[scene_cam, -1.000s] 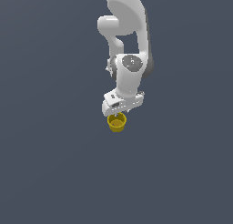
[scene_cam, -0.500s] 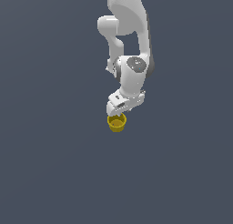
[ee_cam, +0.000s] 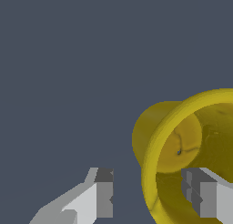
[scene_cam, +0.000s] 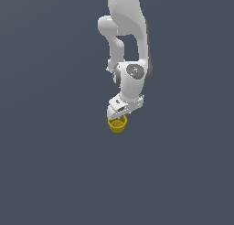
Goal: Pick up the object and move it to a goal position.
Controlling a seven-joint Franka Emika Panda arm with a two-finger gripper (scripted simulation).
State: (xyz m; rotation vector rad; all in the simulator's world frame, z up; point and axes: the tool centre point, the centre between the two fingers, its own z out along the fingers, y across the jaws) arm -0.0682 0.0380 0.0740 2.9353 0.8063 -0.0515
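Note:
The object, a small yellow cup-like pot (scene_cam: pixel 118 125), stands on the dark grey floor in the exterior view. My white gripper (scene_cam: pixel 118 117) hangs right over it, tilted, with its tips at the pot's rim. In the wrist view the pot (ee_cam: pixel 166 136) is close and looks tilted, its wide rim facing the camera. My gripper (ee_cam: pixel 149 177) is open. One fingertip (ee_cam: pixel 103 191) is outside the pot and the other fingertip (ee_cam: pixel 200 196) is inside its mouth, so the rim wall lies between them. Neither fingertip clearly touches the wall.
The floor (scene_cam: pixel 55 164) is plain dark grey all around. The arm's white links (scene_cam: pixel 130 45) rise above the pot. No goal marker shows in either view.
The wrist has turned and the gripper has dropped slightly toward the pot. The pot has not moved.

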